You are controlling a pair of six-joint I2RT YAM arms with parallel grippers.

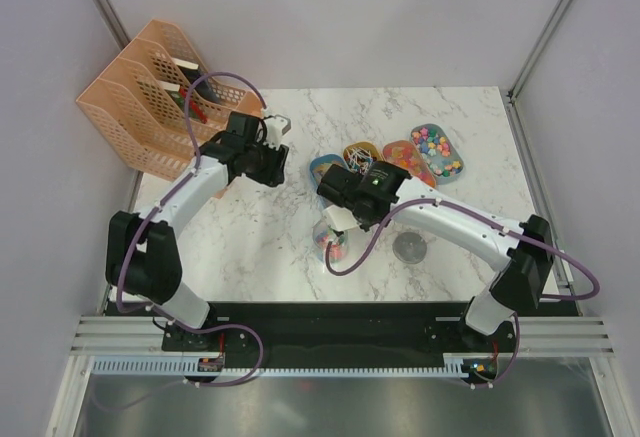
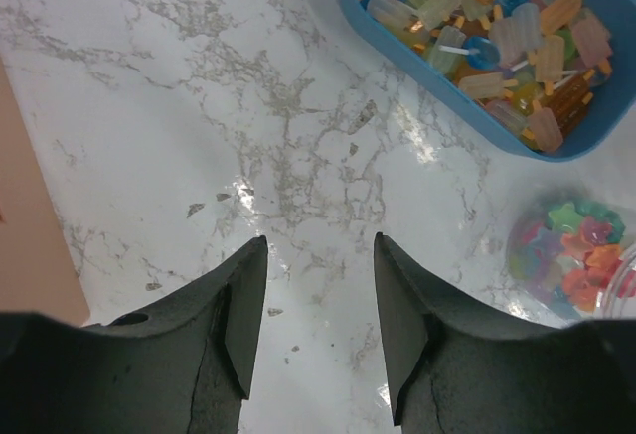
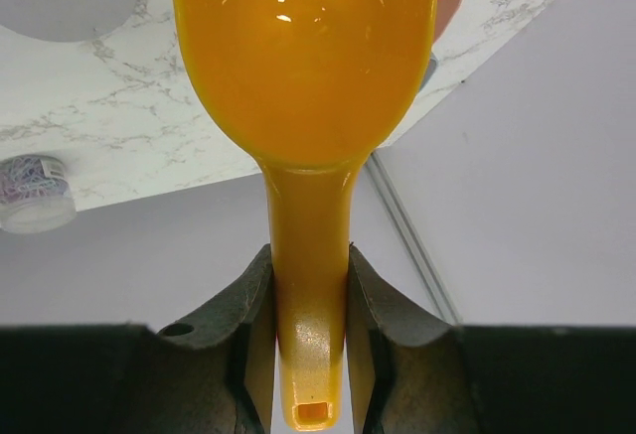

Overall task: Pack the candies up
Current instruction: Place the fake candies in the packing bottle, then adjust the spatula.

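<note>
marble covers the big table (image 1: 250, 247), and everything sits on it. at the back left stand the peach racks (image 1: 150, 97). next in size are the oval trays (image 1: 460, 165) at the back right, side by side, with the blue tray (image 2: 586, 146) nearest the left arm. the candies (image 2: 497, 47) lie in these trays in lots of colours, and some more sit in the clear cup (image 1: 316, 242) in the middle of the table. a round lid (image 1: 410, 248) lies flat near the cup, on its right. the right claw (image 3: 309, 275) is squeezed on the handle of the orange scoop (image 3: 303, 47) and hangs right above the cup. only the bottom of the scoop shows, so i cannot tell if any candies are in it. the left claw (image 2: 320, 255) is partly open with nothing in it. it hovers over bare table near the blue tray, apart from the cup. i think a pour into the cup is the step now. the cup's mouth is small and nothing holds the cup. if the scoop tips to one side, candies could miss and roll away. if the scoop bumps the rim, the cup could fall over and spill.
</note>
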